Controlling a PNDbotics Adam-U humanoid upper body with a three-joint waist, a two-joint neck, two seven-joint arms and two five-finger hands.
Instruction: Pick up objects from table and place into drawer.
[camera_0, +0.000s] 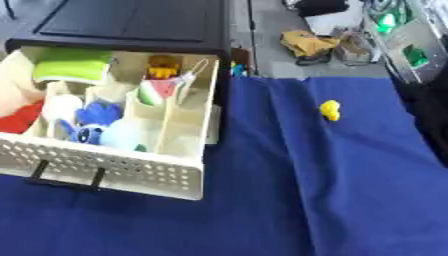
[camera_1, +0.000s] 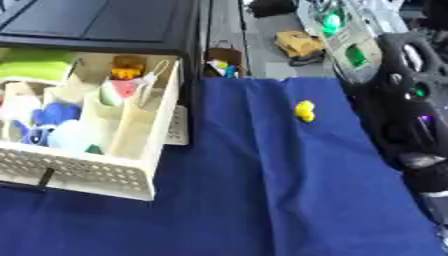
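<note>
Over on the blue cloth-covered counter (camera_0: 350, 190), only one loose thing is left in the left eye view: a small yellow toy, duck-ish in shape (camera_0: 330, 109), sitting alone well right of the open cream plastic drawer with the perforated front (camera_0: 114, 172). The drawer is pulled out of a black cabinet (camera_0: 131, 22) and already crowded: a green folded cloth (camera_0: 72, 67), a blue plush figure (camera_0: 87, 125), something red at the left edge (camera_0: 22, 120), and a small orange-brown thing at the back (camera_0: 162, 65). No hand shows in this view, so I'd guess it's between picks, yellow toy next. The narrow right-hand slot (camera_0: 188, 125) looks emptiest, so probably drop it there.

From the right eye view, a black arm with silver bits (camera_1: 407, 110) comes in along the right edge, near the toy but not touching it. I honestly can't tell what its hand is doing. Nothing sits between toy and drawer, just cloth folds. Clutter lies off the counter's far end (camera_1: 297, 45), out of the way.
</note>
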